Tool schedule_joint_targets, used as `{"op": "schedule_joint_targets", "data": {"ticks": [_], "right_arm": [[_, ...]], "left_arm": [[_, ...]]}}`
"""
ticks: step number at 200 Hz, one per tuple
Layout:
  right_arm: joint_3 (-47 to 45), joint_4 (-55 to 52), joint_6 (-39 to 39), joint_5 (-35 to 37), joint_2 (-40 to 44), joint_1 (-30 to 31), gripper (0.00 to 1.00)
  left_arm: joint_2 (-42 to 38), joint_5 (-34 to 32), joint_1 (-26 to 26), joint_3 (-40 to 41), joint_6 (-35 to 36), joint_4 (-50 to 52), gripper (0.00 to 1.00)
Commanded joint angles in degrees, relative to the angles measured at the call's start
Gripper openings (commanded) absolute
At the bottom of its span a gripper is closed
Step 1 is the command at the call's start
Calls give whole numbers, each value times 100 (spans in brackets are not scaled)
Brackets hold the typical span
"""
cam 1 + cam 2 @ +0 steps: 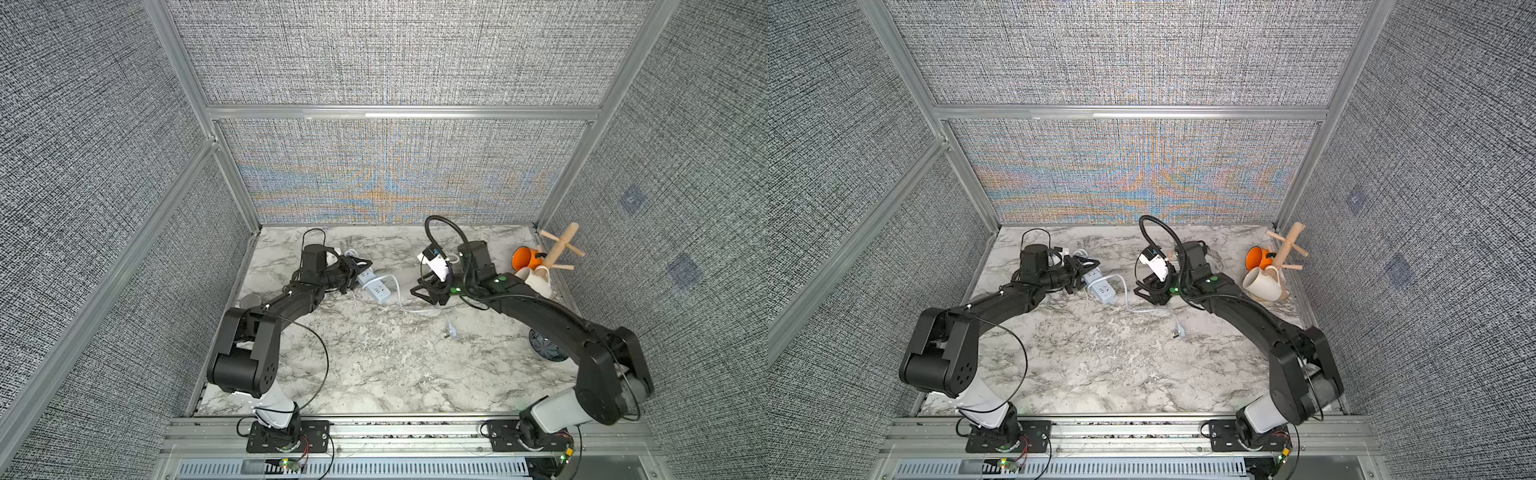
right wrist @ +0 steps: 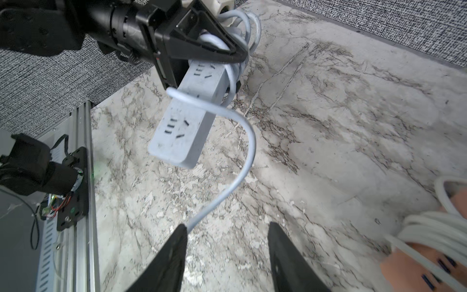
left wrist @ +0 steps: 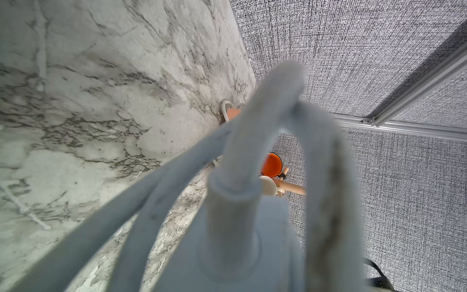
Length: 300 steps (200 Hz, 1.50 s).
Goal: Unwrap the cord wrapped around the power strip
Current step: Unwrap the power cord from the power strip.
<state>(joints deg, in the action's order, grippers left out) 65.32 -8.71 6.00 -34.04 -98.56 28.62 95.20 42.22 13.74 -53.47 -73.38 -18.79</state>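
L gripper (image 1: 359, 274) is clamped on the far end of the power strip (image 2: 187, 113), right where several loops of cord (image 2: 249, 141) bunch up. The strip sits slightly left of centre over the table (image 1: 374, 365), angled toward the R arm. I can't tell if its near end touches the marble. R gripper (image 2: 228, 226) has its jaws apart. The loose cord brushes one finger, nothing pinched. The plug (image 1: 451, 331) lies near-right of the strip.

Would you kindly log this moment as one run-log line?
left gripper: shut on power strip | right gripper: open, beside cord | cord: partly wound | plug: on table
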Motion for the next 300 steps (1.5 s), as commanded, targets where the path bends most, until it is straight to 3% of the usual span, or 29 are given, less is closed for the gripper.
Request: {"op": "schedule_joint_targets", "data": {"ticks": [1,36,100,108,130,152,199,225,261,300], "right_arm": [[350,419,-310,137,-462,238,54],[789,494,-543,326,-1138,363,54],[947,440,-455,642,-1582,372,55],[952,436,-466,612,-1596,372,48],[840,521,-504,722,-1458,348,11],[874,347,-417,718,-1228,306,0],[575,-120,327,798,-324,678,0],[24,-6,176,1110,-23,890,0],[-592,451,-237,1366,-16,685,0],[-524,500,-570,1887,-468,189,0]], "left_arm": [[31,117,5,-101,9,-275,0],[-4,130,26,-154,-9,-275,0],[-27,208,24,-164,7,-275,0],[-12,211,24,-156,6,-275,0],[63,176,24,-144,13,-297,0],[266,164,24,-84,-137,-603,0],[707,-490,24,-151,-640,-1272,0],[921,-697,32,-475,-893,-1468,0],[1109,-364,33,-858,-1204,-1712,0],[866,269,-50,-603,-784,-1541,0]]}}
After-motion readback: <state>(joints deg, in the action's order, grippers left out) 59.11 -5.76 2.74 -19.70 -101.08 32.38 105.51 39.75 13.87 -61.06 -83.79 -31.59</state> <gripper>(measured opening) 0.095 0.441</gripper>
